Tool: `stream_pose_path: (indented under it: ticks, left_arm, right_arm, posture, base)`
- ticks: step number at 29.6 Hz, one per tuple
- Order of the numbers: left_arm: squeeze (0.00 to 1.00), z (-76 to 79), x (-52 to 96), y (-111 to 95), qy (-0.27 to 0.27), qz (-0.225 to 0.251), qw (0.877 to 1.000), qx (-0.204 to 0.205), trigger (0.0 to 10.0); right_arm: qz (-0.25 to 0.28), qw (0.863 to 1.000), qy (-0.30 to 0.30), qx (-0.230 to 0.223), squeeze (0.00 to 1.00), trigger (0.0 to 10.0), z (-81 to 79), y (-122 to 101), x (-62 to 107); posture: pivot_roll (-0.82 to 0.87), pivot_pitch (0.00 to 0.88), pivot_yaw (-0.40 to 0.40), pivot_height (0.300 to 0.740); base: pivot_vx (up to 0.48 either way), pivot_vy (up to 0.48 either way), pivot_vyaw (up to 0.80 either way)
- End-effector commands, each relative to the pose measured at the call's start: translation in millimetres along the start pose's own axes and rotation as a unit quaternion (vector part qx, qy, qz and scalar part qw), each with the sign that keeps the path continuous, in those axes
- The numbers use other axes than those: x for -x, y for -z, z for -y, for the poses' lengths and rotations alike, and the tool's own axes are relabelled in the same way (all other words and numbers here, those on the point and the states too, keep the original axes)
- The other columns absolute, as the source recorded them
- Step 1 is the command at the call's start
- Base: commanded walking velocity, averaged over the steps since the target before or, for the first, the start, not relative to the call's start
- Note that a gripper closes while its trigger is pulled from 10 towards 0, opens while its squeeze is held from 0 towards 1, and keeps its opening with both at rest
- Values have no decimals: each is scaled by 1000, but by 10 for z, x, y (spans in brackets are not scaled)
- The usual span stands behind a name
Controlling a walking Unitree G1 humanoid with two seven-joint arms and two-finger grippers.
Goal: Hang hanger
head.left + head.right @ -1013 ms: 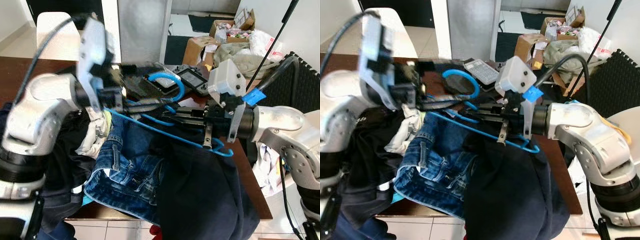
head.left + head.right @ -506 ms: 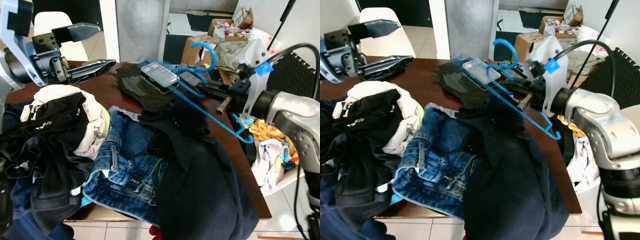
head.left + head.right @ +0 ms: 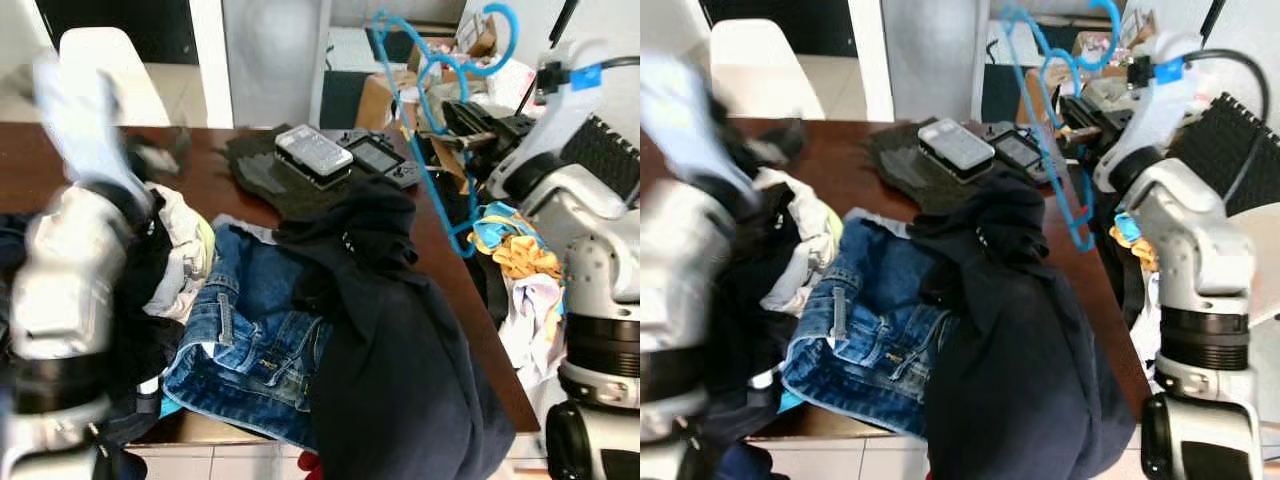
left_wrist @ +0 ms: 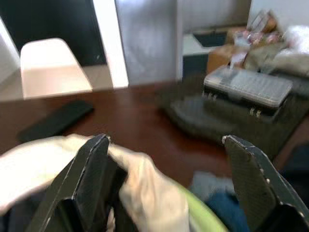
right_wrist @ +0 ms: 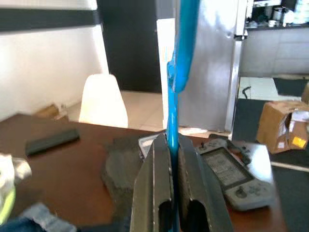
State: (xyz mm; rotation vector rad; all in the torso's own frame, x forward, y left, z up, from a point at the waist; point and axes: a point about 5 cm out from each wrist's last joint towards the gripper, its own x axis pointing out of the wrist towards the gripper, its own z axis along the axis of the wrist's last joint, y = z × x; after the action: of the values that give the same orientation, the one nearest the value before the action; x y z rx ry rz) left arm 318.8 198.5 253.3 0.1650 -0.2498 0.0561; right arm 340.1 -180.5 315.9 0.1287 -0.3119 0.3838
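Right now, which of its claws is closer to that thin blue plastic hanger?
Right. The right gripper clamps the thin blue plastic hanger; the left gripper is open over the clothes pile, well away.

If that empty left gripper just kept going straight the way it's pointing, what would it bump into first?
Probably the white garment lying between the open jaws of the left gripper. Beyond it lies bare brown table, then the clear-lidded case, though depth is uncertain.

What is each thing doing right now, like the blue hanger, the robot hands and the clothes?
Blue plastic hanger: lifted off the table, hook up, pinched in the right hand.
Right hand: shut on the hanger.
Left hand: open, over the white cloth.
Dark navy garment: crumpled, draped over the table edge.
Blue denim jeans: lying crumpled on the table.
Clear plastic case: closed, resting on a dark mat.
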Motion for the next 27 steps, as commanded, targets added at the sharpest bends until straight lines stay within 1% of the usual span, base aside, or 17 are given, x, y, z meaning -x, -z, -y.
stream_pose_path:
  ticks: [1,3,5,7,8,10,11,13,16,20,26,27]
  left_arm:
    - [0,-1,111,-139,-27,39,998,-38,10000]
    - [0,-1,111,-139,-27,39,998,-38,10000]
    - [0,-57,182,-139,-54,41,996,-62,10000]
    - [0,-57,182,-139,-54,41,996,-62,10000]
    - [0,-110,202,-137,-71,39,994,-73,10000]
    - [0,-235,239,-161,-101,39,989,-97,10000]
    - [0,-235,239,-161,-101,39,989,-97,10000]
    - [0,-313,263,-194,-120,41,986,-108,10000]
    - [0,-342,273,-230,-135,47,983,-118,10000]
    - [0,-354,254,-277,-137,55,982,-121,10000]
    - [0,-338,221,-315,-136,63,982,-116,10000]
    - [0,-311,185,-352,-136,71,982,-111,10000]
  right_arm:
    - [15,999,28,-11,0,10000,-19,65,48]
    - [15,999,28,-11,0,10000,-19,65,48]
    - [16,998,57,-14,0,10000,-22,140,100]
    - [16,998,57,-14,0,10000,-22,140,100]
    - [15,997,74,-18,0,10000,-5,178,144]
    - [2,993,115,-11,0,10000,73,278,293]
    - [2,993,115,-11,0,10000,73,278,293]
    - [-8,989,148,0,0,10000,153,338,414]
    - [-10,985,174,9,0,10000,223,354,484]
    - [-5,983,184,16,0,10000,260,314,490]
    - [1,982,188,19,0,10000,272,283,469]
    - [6,982,189,20,0,10000,264,266,447]
  posture:
    - [136,134,-43,740]
    - [136,134,-43,740]
    - [137,131,-47,740]
    - [137,131,-47,740]
    - [137,131,-47,740]
    - [135,132,-46,740]
    - [135,132,-46,740]
    - [131,136,-43,740]
    - [126,140,-42,740]
    - [125,142,-44,740]
    - [130,141,-49,740]
    - [129,141,-48,740]
  base:
    - [0,0,0]
    - [0,0,0]
    - [0,0,0]
    - [0,0,0]
    - [0,0,0]
    - [0,247,0]
    - [0,247,0]
    - [0,294,0]
    - [0,301,0]
    - [0,317,0]
    - [0,368,0]
    - [0,315,0]
